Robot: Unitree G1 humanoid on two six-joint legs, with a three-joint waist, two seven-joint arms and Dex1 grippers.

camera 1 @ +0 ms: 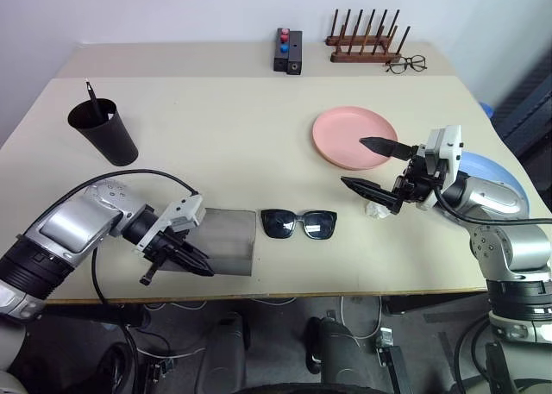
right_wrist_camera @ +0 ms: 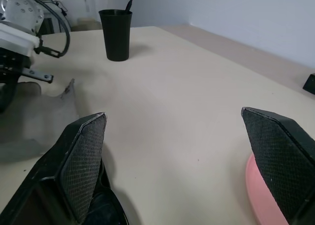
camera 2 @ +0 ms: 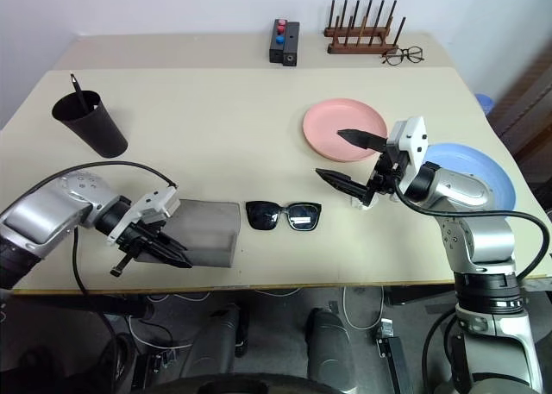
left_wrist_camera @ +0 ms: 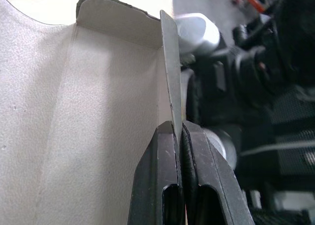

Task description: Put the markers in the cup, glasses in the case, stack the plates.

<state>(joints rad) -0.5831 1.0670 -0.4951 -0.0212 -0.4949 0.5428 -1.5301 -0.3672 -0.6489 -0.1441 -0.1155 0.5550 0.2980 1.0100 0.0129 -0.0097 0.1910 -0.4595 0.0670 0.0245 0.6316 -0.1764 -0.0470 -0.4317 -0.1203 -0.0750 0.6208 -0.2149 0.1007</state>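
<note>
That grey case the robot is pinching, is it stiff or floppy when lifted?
Probably fairly soft: the left gripper pinches only the thin flap of the grey case, which bends up from the table. It looks felt-like and light, so likely unbreakable but apt to sag.

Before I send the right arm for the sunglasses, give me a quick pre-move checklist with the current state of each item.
1. Left gripper shut on the case flap: ok.
2. Case held open: ok, inside shows in the left wrist view.
3. Right gripper jaws open, nothing held: ok.
4. Sunglasses lying on the table beside the case, apart from it: ok.
5. Plates stacked: not ok, pink plate and blue plate lie side by side.
6. Both markers in the cup: cannot tell, one tip shows.
</note>
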